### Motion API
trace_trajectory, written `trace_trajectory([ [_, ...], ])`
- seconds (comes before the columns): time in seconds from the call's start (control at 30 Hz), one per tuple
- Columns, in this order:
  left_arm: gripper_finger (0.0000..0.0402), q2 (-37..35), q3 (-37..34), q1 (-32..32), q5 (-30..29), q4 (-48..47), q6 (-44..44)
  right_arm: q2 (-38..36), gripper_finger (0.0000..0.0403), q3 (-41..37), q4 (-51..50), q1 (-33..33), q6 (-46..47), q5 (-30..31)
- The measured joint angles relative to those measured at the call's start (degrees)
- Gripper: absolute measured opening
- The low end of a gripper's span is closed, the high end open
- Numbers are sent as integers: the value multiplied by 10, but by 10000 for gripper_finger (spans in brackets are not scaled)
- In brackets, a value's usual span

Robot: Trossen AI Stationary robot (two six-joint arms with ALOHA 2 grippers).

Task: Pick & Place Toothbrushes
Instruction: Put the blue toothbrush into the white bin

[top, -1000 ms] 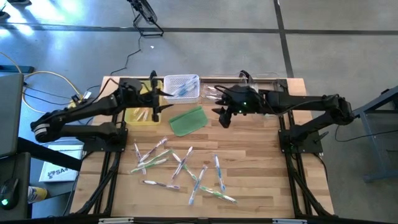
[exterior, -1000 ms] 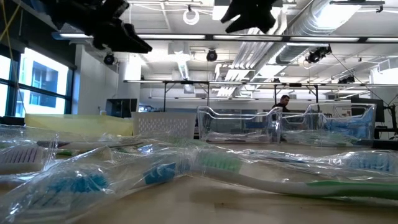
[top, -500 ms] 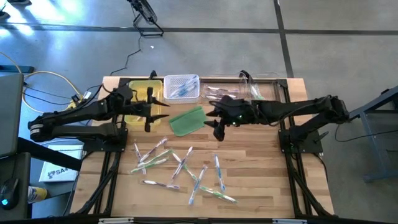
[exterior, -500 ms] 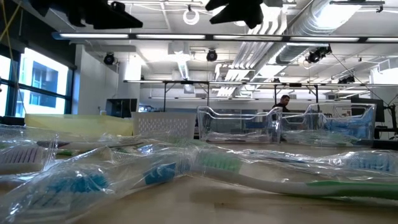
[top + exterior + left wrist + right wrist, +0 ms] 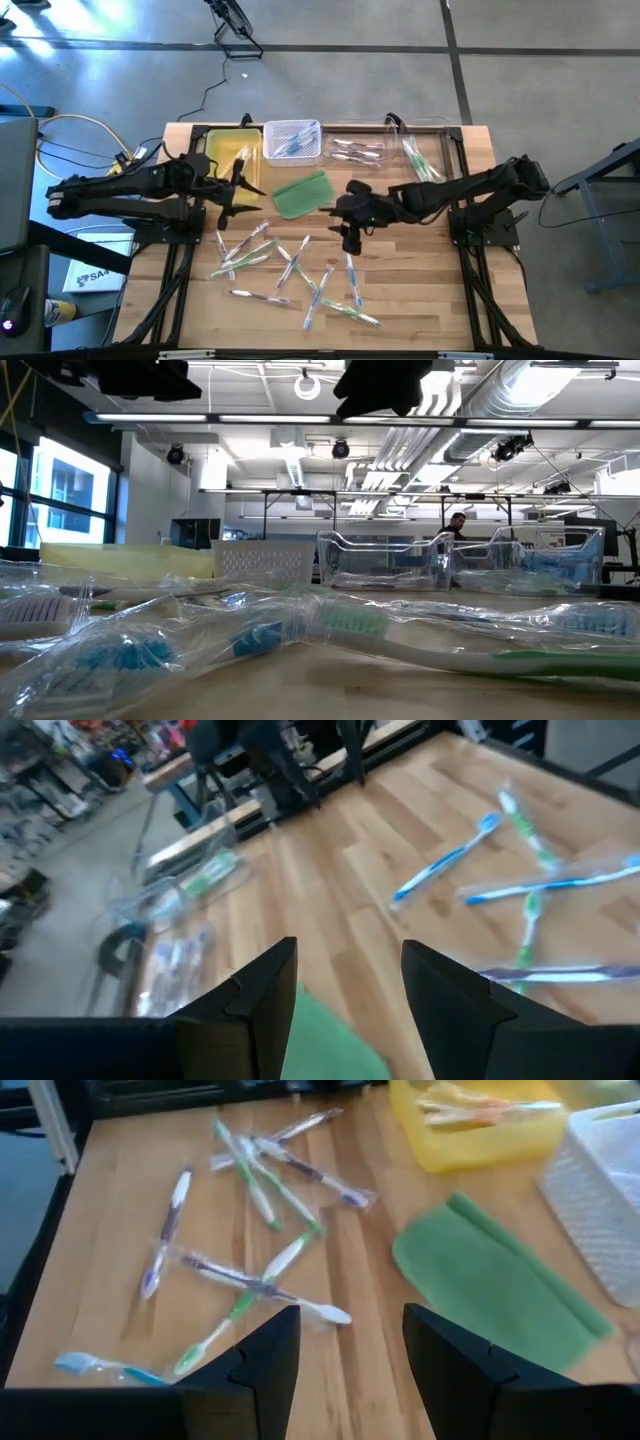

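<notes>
Pale wooden slatted worktop [image 5: 420, 290], seen from above, both dark arms reaching inward over it.

Slim, stick-like toothbrushes in clear shiny wrappers [image 5: 290, 270]: scattered loose across the near half of worktop, crossing one another, handles green, blue, purple and white. Same scatter in right wrist view [image 5: 250, 1230] and, in part, in left wrist view [image 5: 520, 870]. Close up in low view [image 5: 330, 635], blue and green bristle heads under crinkled film.

Shallow yellow plastic tray [image 5: 222, 150]: far left of worktop, a few brushes inside. White perforated plastic basket [image 5: 292, 140]: just beside the tray, blue-handled brushes inside. Two clear plastic bins [image 5: 395, 152]: further right along the far edge, brushes inside, green-handled ones in the rightmost.

Flat green rectangular pad [image 5: 302, 193]: lying tilted in front of the basket, between the two hands.

Left hand [image 5: 232, 196]: above worktop, near the yellow tray's front edge and left of the pad; fingers [image 5: 262, 1000] spread apart, nothing between them.

Right hand [image 5: 349, 232]: above worktop, right of the pad, near the upper edge of the scatter; fingers [image 5: 265, 1360] spread apart, nothing between them.

Beyond worktop in low view: workshop hall with ceiling ducts, a person [image 5: 456, 525] far off.
</notes>
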Motion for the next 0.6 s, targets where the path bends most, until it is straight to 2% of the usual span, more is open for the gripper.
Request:
trace_trajectory([
  [0.13,175,2,0,-23,0,0,-24,2,171,0,-45,9,19,0],
  [0.37,175,4,0,-39,1,-1,-25,3,171,0,-147,10,173,1],
  [0.6,175,5,0,-38,-13,-2,-25,3,171,0,-181,33,263,-6],
])
